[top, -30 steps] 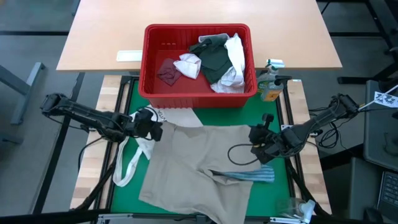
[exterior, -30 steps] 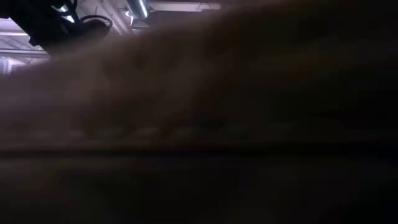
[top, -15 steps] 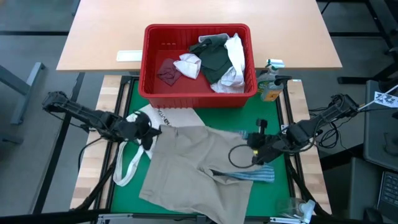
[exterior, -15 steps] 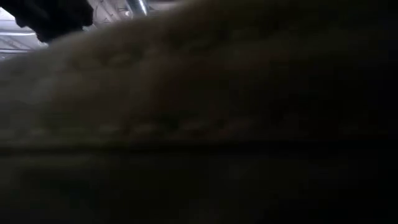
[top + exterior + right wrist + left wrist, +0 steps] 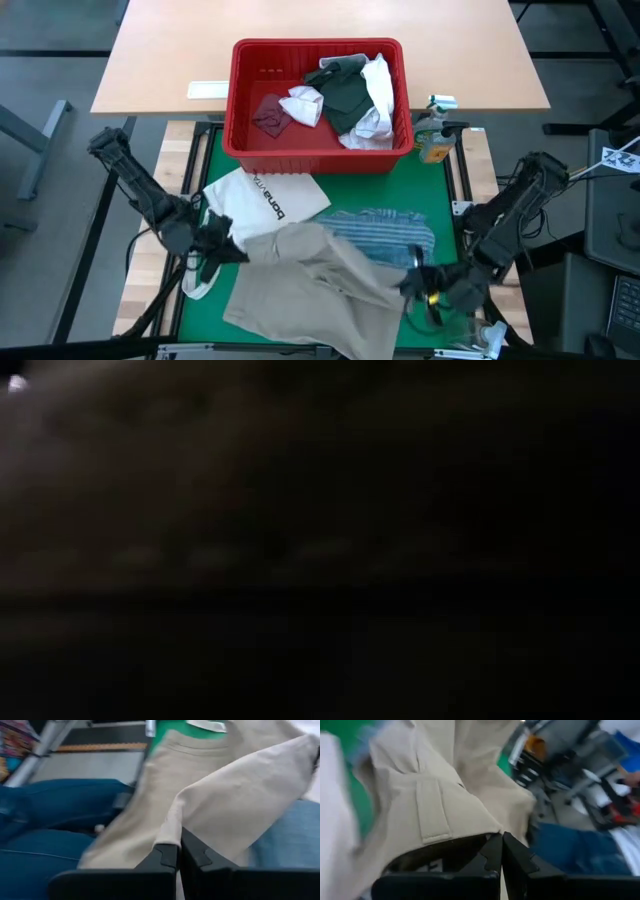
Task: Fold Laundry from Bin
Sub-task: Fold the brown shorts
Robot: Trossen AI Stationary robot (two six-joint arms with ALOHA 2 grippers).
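Observation:
The tan shorts lie on the green mat (image 5: 445,215), their far part doubled back over their near part. My left gripper (image 5: 215,250) is shut on their left end, my right gripper (image 5: 415,285) on their right end. Beyond the shorts lie the blue-striped cloth (image 5: 385,230) and a white tote bag (image 5: 265,198) with black lettering, both flat on the mat. The red bin (image 5: 240,110) stands at the far edge with white, dark and maroon laundry (image 5: 345,95) inside. The low view is dark, blocked by cloth. My left gripper pinches the tan shorts' left edge (image 5: 470,827) between its two shut fingers, coming slanting down from the table's left. That end is raised off the mat and the cloth runs from it toward the right gripper. My right gripper pinches a folded edge of the tan shorts (image 5: 172,827) at their right end between its two shut fingers, slanting down from the right. The cloth rises from the fingers as a ridge, lifted off the mat, and sags toward the left gripper.
A bottle with yellow liquid (image 5: 432,140) stands right of the bin. A white strip (image 5: 208,90) lies on the wooden table left of the bin. A clear object (image 5: 485,335) sits at the near right corner. A person's blue-trousered legs (image 5: 55,815) show beyond the near edge.
Both grippers have moved toward the table's near edge and risen, staying shut. They have drawn the tan shorts' far edge back over their near part, which stayed put. This has uncovered the blue-striped cloth and more of the white tote bag.

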